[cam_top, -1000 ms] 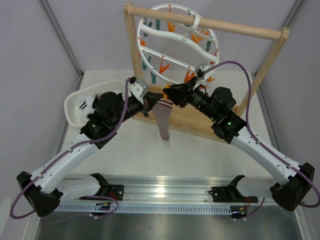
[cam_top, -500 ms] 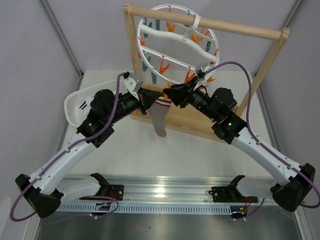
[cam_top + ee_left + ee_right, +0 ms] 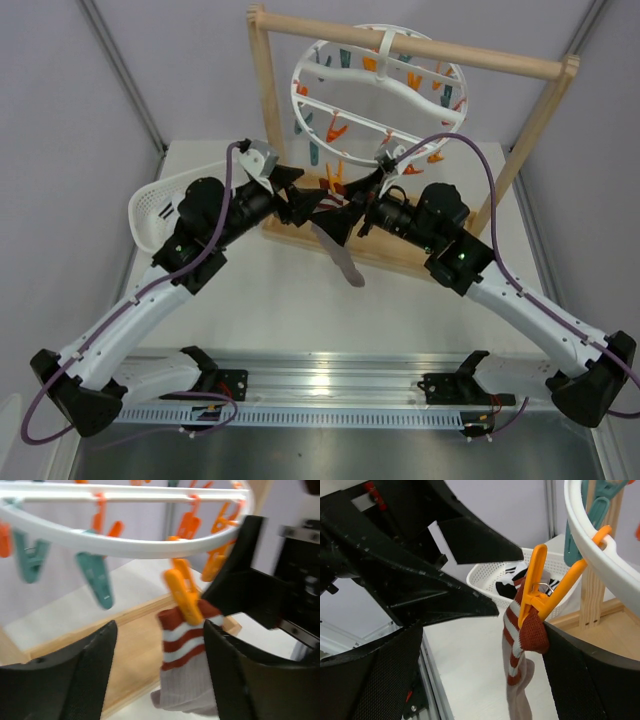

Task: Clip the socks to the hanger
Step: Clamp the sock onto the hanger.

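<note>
A taupe sock [image 3: 346, 260] with a red and white striped cuff hangs from an orange clip [image 3: 183, 593] on the round white hanger [image 3: 380, 95]. In the left wrist view the sock [image 3: 186, 650] dangles between the spread fingers of my left gripper [image 3: 160, 627], close to the right finger [image 3: 240, 680], which it may brush. My right gripper [image 3: 482, 630] is open too, and the clipped sock [image 3: 519, 645] hangs just inside its right finger [image 3: 592, 680]. From above, the left gripper [image 3: 312, 198] and the right gripper [image 3: 350, 206] face each other across the sock.
The hanger hooks onto a wooden frame rack [image 3: 500, 60] whose base crosses the table behind the sock. A white mesh basket [image 3: 150, 205] at the left holds black socks with white stripes [image 3: 506, 587]. More orange and teal clips [image 3: 97, 577] dangle from the ring.
Both grippers have opened and let go. The hanger has swung to the right. The sock now hangs from the orange clip alone and has swung right.
</note>
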Available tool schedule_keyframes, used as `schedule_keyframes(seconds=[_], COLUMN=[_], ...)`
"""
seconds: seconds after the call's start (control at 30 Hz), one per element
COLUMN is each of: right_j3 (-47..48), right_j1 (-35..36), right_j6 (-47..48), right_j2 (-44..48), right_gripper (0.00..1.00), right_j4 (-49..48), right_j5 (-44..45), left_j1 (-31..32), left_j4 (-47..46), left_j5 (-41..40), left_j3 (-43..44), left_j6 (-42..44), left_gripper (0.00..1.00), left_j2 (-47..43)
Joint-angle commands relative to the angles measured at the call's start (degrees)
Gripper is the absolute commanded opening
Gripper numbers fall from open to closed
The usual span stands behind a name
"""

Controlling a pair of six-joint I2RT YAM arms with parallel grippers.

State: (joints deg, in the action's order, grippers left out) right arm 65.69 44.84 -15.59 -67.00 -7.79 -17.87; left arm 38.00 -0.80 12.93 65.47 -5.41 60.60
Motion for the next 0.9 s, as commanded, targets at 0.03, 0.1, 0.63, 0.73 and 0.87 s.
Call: schedule_keyframes(seconds=[0.03,0.1,0.63,0.73,0.87], right_j3=[1.55,1.81,5.67,6.38,7.78], right_j1=[0.6,0.6,-0.45,-0.54,-2.2], right_j6=[0.65,0.92,4.17,5.13,6.01], right_j2=[3.62,4.77,12.34,11.81,11.11], right_gripper=[0.99,1.0,0.97,0.97,0.95], right_j4=[5.75,7.61,30.46,30.82,31.17], right_j5=[3.09,4.76,24.37,27.43,31.66], left_j1=[-0.73,-0.82,-0.82,-0.82,-0.91], left_j4=[3.16,6.23,29.89,29.71,29.54], left_j5=[-7.03,-10.63,-27.94,-30.85,-32.0], left_j3=[0.71,0.71,-7.53,-11.14,-14.58], left_j6=[-3.2,-3.82,-12.43,-11.73,-10.85], left_gripper=[0.91,1.0,0.99,1.0,1.0], left_j2=[-1.53,-1.89,-9.96,-13.13,-16.38])
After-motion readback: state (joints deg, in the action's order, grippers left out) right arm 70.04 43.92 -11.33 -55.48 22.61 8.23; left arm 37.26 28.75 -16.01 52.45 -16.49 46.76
